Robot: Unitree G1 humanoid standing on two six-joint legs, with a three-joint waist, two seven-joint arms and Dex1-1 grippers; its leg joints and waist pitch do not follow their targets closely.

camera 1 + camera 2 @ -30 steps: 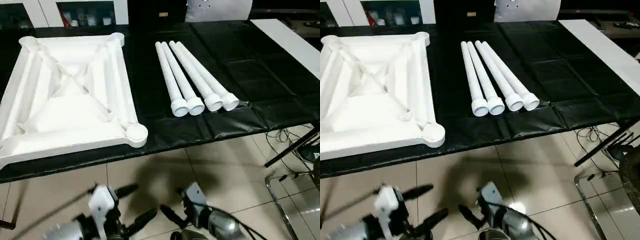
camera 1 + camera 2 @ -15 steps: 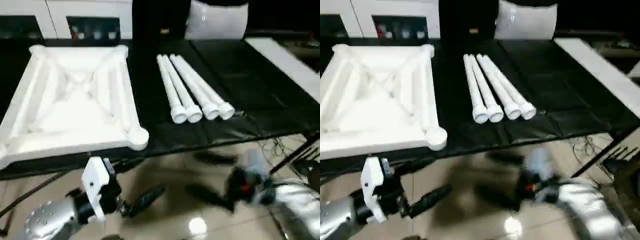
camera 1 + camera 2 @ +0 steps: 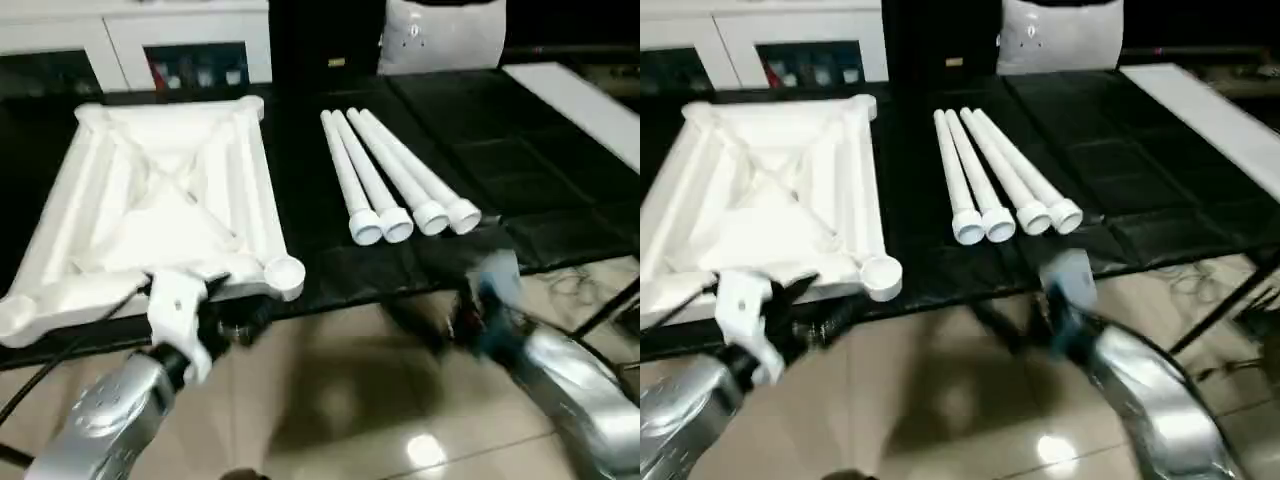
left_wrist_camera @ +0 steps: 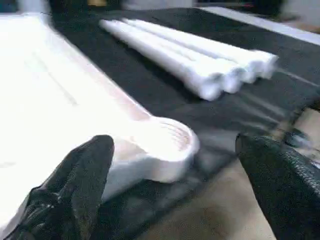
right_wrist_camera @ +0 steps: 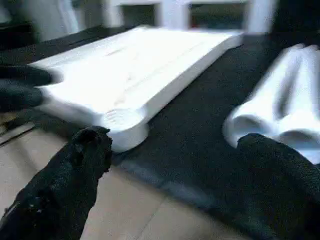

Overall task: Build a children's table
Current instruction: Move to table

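Approach step: both claws spread wide, empty. Left gripper [image 4: 172, 200] near corner socket [image 4: 165, 137] of white ribbed plastic tabletop [image 3: 160, 200], frame left. Right gripper [image 5: 185, 165] below four white tapered tubular legs [image 3: 400, 180], centre. Next move likely: grasp leg.

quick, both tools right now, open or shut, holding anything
Left tool: open, holding nothing.
Right tool: open, holding nothing.
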